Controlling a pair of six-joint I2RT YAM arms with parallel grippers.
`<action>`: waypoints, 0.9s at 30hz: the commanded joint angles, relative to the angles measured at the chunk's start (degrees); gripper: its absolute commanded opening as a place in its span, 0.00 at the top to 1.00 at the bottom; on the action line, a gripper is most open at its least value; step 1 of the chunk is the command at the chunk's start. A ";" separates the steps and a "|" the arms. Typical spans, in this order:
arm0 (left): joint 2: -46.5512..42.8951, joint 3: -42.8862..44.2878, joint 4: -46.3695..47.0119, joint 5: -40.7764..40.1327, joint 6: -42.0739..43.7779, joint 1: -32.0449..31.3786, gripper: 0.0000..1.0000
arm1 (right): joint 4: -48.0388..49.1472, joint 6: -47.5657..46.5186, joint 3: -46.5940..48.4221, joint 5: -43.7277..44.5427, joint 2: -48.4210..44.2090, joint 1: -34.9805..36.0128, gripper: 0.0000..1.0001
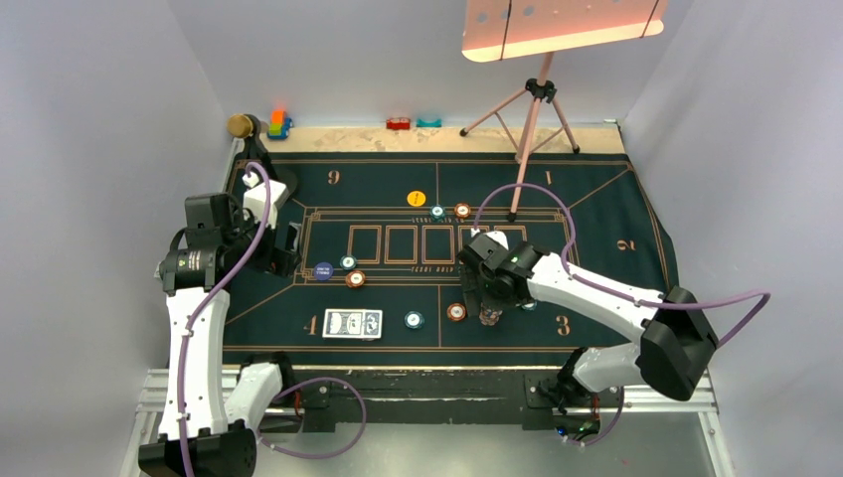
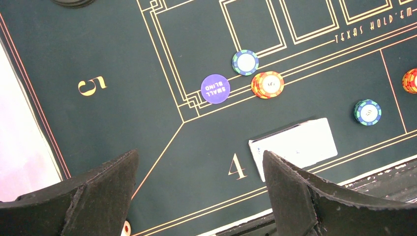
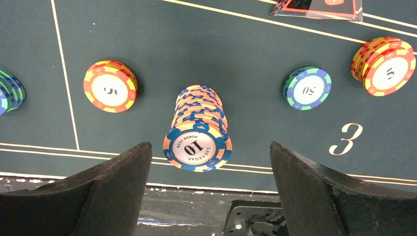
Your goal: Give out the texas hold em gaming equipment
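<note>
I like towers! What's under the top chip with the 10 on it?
More blue-and-orange chips, piled tall on the green mat. Their faces are covered, so their numbers are hidden.

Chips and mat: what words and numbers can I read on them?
"SMALL BLIND": on the purple button.
"POKER CLUB", "LAS VEGAS", "10": on top of the chip stack.
"5": on the orange chip.
"50": on the teal chip.
"TEXAS HOLD'EM", "3", "4", "5": printed on the mat.
Yellow button: too small to read.
</note>
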 commanded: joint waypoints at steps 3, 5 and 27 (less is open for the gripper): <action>-0.41 -0.18 0.65 0.32 0.36 0.48 0.00 | 1.74 1.51 -0.98 0.28 -0.27 0.29 0.11; -0.41 -0.19 0.70 0.27 0.41 0.44 0.00 | 2.14 1.53 -1.17 0.01 -0.09 0.29 0.14; -0.67 -0.28 0.75 -0.42 0.79 0.47 0.00 | 5.15 2.48 -2.59 -1.06 1.60 0.29 0.52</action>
